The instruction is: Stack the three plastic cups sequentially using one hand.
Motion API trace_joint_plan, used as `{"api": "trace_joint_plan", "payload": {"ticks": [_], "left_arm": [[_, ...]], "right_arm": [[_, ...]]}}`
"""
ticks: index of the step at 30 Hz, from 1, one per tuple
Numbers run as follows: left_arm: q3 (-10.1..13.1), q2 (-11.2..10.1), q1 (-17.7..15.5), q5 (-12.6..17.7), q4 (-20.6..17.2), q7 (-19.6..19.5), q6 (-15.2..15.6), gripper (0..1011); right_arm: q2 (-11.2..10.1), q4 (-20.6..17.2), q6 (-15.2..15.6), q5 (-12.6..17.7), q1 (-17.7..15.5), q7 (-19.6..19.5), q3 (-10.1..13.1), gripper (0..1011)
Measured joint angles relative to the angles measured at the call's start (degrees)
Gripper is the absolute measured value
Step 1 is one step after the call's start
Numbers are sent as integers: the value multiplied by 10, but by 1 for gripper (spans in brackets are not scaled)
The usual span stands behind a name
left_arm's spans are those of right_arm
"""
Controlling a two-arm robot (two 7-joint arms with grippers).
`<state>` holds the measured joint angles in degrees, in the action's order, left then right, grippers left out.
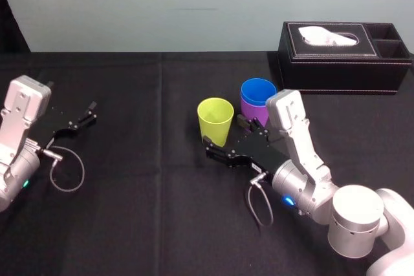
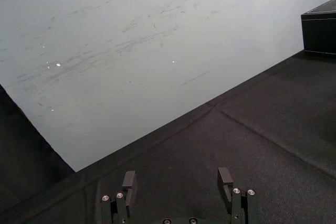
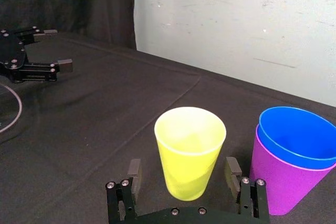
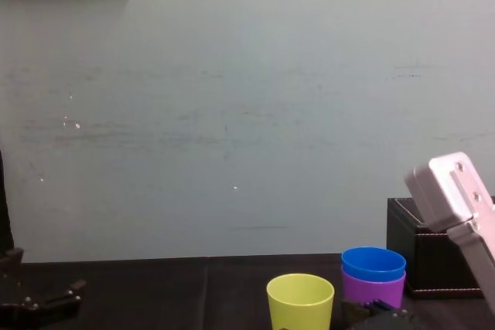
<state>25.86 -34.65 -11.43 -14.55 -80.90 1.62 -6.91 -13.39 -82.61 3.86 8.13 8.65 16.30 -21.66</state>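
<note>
The yellow-green cup (image 1: 215,121) (image 3: 189,150) (image 4: 300,297) stands upright on the black table. To its right the blue cup (image 1: 258,90) (image 3: 299,136) (image 4: 373,262) sits nested in the purple cup (image 1: 253,112) (image 3: 278,182) (image 4: 373,288). My right gripper (image 1: 228,135) (image 3: 184,167) is open, low at the table. The yellow-green cup stands between its fingers (image 3: 135,170), with a gap on each side. My left gripper (image 1: 83,119) (image 2: 177,181) (image 3: 55,48) rests open and empty at the table's left.
A black tissue box (image 1: 343,56) (image 4: 421,260) (image 2: 320,27) stands at the back right, behind the nested cups. A pale wall rises behind the table's far edge. Grey cable loops (image 1: 68,169) hang by each wrist.
</note>
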Motion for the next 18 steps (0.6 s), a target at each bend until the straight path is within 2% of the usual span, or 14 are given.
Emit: {"api": "trace_joint_plan", "payload": {"ticks": [18], "left_arm": [[0,0,0,0,0,0,0,1011]], "right_arm": [[25,24,9,-4,15,-7,7,1000]]}}
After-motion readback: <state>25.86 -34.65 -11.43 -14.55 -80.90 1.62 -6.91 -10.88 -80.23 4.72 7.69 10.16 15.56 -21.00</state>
